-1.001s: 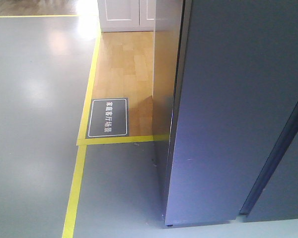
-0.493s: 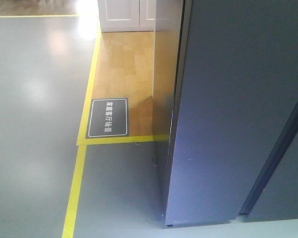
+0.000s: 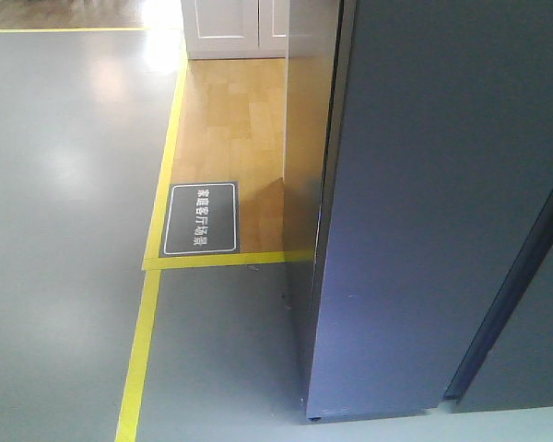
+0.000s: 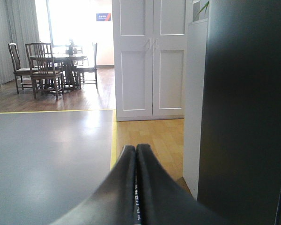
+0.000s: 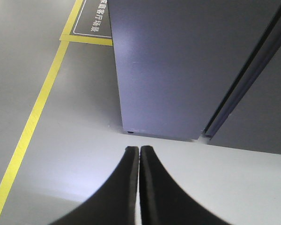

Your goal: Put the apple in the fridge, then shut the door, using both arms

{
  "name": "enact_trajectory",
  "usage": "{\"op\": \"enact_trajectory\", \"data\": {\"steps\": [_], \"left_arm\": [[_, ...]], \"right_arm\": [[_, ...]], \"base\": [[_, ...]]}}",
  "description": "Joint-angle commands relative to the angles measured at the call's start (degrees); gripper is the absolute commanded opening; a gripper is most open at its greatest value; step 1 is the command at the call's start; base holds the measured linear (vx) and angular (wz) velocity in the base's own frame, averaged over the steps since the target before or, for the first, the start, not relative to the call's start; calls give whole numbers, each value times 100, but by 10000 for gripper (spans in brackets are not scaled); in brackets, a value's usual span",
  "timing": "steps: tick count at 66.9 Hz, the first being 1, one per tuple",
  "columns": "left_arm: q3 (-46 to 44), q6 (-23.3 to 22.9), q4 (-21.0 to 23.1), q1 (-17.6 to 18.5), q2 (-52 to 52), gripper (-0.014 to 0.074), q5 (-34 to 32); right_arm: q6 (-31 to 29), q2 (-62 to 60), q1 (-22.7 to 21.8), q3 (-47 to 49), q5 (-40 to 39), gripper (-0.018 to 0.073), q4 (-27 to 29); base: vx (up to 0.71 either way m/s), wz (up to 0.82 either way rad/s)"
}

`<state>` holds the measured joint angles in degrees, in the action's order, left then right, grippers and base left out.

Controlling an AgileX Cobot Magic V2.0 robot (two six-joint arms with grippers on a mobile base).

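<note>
I see grey floor (image 3: 64, 184) edged with yellow tape (image 3: 138, 350), wood flooring by a white cabinet (image 4: 150, 56). The fridge (image 3: 424, 212) stands closed, its door (image 5: 178, 65) flush. Left gripper (image 4: 136, 152) and right gripper (image 5: 139, 152) are pressed closed, empty. The apple isn't visible.

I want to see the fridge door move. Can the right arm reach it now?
Probably yes. The right end effector hangs shut, just in front of the dark fridge door, and only bare grey floor lies between them.
</note>
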<state>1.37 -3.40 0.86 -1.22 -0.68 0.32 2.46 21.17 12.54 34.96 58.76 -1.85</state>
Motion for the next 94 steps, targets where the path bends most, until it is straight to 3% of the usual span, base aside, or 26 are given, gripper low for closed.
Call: {"op": "enact_trajectory", "data": {"steps": [1, 16, 21, 42, 52, 78, 94], "left_arm": [[-95, -8, 50, 3, -85, -6, -384], [-95, -8, 50, 3, -81, -6, -384], [-95, -8, 50, 3, -81, -6, -384], [-95, -8, 50, 3, -81, -6, -384], [-95, -8, 50, 3, -81, -6, -384], [-95, -8, 50, 3, -81, -6, -384], [-95, -8, 50, 3, -81, -6, -384]], "right_arm": [[0, 62, 3, 147, -343, -3, -55], [-9, -2, 3, 118, -393, -3, -53], [-111, -202, -24, 48, -578, -3, -294], [-84, -1259, -764, -1266, -3577, -3, -107], [-84, -1732, -932, -2070, -4494, -3, 276], [-84, -2259, -913, -3662, -6384, -3, 290], [-89, -2259, -913, -3640, -6293, -3, 293]], "base": [[0, 0], [0, 0], [0, 0], [0, 0], [0, 0], [0, 0], [0, 0]]}}
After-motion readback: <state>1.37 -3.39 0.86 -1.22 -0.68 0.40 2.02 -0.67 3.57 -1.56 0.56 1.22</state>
